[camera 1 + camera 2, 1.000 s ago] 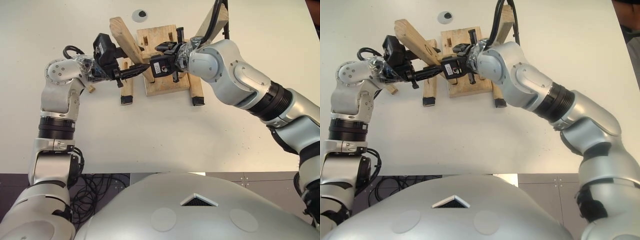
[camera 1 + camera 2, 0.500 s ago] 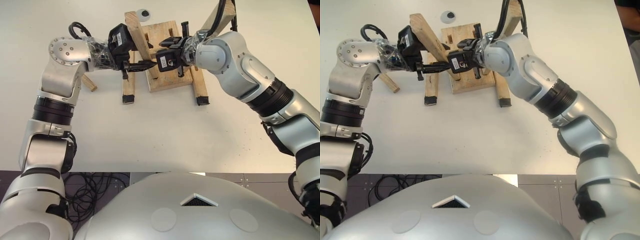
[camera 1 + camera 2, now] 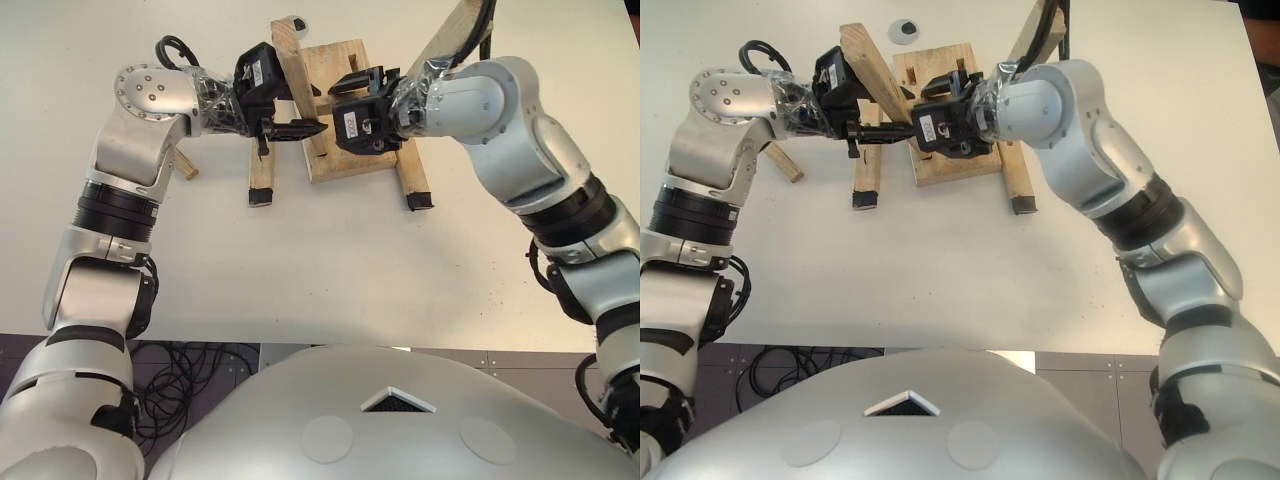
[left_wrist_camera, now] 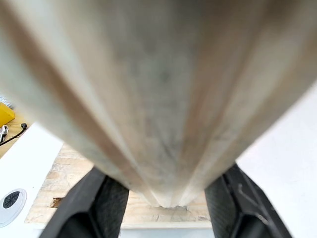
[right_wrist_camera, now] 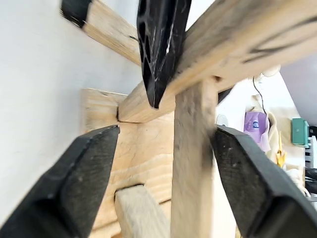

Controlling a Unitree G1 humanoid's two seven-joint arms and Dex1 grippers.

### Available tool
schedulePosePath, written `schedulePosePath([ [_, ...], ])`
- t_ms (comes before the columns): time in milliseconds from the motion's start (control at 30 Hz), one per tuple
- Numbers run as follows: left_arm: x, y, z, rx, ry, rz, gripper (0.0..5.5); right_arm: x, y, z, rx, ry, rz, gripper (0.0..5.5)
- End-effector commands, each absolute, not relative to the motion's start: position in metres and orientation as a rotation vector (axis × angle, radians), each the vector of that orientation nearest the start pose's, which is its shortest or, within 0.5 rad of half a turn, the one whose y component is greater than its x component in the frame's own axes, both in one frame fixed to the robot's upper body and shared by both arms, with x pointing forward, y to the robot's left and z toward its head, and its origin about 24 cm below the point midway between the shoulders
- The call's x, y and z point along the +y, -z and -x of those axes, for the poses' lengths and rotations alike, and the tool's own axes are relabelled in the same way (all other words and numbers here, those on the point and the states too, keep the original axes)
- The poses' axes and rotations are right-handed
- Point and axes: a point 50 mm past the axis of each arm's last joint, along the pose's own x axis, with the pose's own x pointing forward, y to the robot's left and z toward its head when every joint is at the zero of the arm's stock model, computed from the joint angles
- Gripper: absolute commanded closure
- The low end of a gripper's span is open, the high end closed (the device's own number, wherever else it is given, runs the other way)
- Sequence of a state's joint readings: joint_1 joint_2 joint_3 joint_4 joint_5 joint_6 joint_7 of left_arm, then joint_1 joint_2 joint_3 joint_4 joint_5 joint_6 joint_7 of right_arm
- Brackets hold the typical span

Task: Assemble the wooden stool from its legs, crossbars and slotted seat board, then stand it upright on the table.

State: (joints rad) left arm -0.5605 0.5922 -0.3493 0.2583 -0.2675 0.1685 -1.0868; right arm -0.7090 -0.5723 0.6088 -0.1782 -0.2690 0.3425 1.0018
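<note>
My left fingers (image 4: 94, 208) are closed on a leg (image 4: 158, 99), one on either side of the wood. The leg runs back past the wrist and tilts up off the desk (image 3: 330, 270). Facing them almost tip to tip, my right fingers (image 5: 84, 183) are spread wide around a narrow wooden bar (image 5: 190, 163). The bar sits close against one finger and well clear of the other, so nothing is pinched there. I cannot tell which part of the stool that bar is.

Just beneath both sets of tips the slotted seat board (image 3: 340, 165) lies flat. A second leg (image 3: 262, 170) lies beside the board on the left fingers' side, and a third leg (image 3: 413, 180) does the same on the right fingers' side. A fourth leg (image 3: 455, 30) slants up beyond the right wrist.

The left forearm comes straight across from a sharply bent elbow, with the upper arm rising from my near left. The right forearm comes in level from a high elbow on the far right.

A loose wooden stick (image 3: 780, 162) lies on the white desk behind the left wrist. A grey grommet (image 3: 905, 28) sits just past the board. Cables (image 3: 190, 370) hang below the near desk edge.
</note>
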Motion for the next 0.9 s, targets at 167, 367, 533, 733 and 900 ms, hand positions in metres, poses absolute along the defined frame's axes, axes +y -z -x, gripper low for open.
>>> schedulePosePath([
  [167, 0.166, -0.034, -0.282, 0.639, 1.259, -0.412, 3.49, -0.11, -0.227, -0.298, -0.014, -1.114, 0.941, 0.7],
  [367, 0.166, -0.066, -0.309, 0.438, 1.134, -0.393, 3.01, -0.163, -0.27, -0.311, -0.085, -0.874, 0.633, 0.28],
  [533, 0.165, -0.095, -0.316, 0.349, 1.126, -0.392, 2.34, -0.203, -0.274, -0.306, -0.087, -0.72, 0.524, 0.28],
  [733, 0.194, -0.101, -0.304, 0.397, 1.07, -0.48, 1.46, -0.239, -0.239, -0.278, -0.063, -0.764, 0.153, 0.28],
  [900, 0.204, -0.113, -0.32, 0.312, 0.889, -0.249, 1.46, -0.231, -0.175, -0.264, 0.062, -0.794, -0.093, 0.28],
])
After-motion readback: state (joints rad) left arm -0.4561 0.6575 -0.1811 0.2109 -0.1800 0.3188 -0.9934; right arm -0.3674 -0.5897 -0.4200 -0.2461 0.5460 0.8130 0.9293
